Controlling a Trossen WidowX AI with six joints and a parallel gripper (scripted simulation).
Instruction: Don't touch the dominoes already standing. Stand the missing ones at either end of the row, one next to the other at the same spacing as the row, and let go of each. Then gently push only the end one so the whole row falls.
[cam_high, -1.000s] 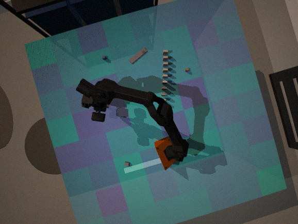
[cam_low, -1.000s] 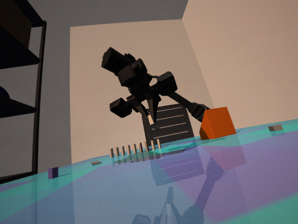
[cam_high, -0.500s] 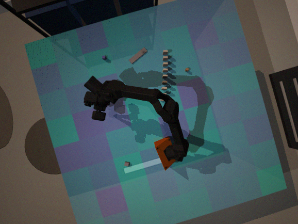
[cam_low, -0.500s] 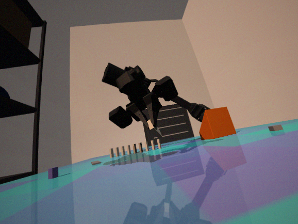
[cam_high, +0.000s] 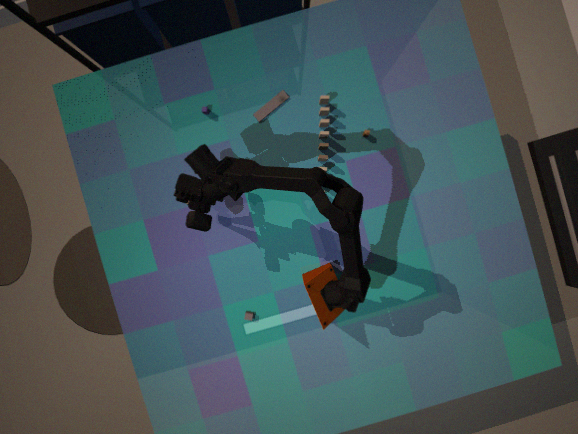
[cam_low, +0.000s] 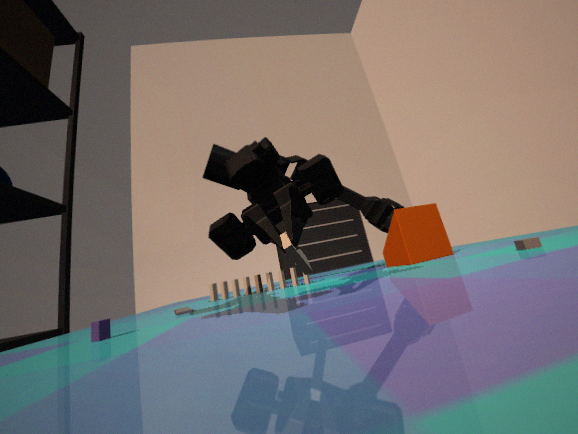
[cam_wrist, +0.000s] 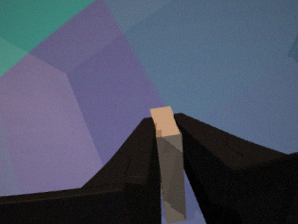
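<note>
End effector (cam_wrist: 166, 123) clenched on one tan domino (cam_wrist: 162, 121); the domino's tip sticks out past the two dark fingers, shaft pinched between them. Exterior view shows the same domino (cam_low: 285, 241) held off the surface, well clear of the row, the end effector (cam_low: 289, 245) pointing down and tilted.

Row of standing dominoes (cam_high: 324, 134): seven countable from the top view, evenly spaced in a straight line, the nearest one partly under the arm's forearm (cam_high: 280, 175). Exterior view shows them upright (cam_low: 258, 284) on the surface.

One flat grey-tan bar (cam_high: 271, 106) lies left of the row's far end, well apart from it. One small purple cube (cam_high: 205, 109) further left. One small orange cube (cam_high: 367, 132) right of the row. One grey cube (cam_high: 250, 315) sits at the end of a pale strip (cam_high: 280, 320) near the arm's orange base (cam_high: 315, 287).

Surface (cam_high: 450, 250) is a checker of teal, blue and purple patches. One dark shelf unit (cam_low: 70, 175) stands at the left of the exterior view.
</note>
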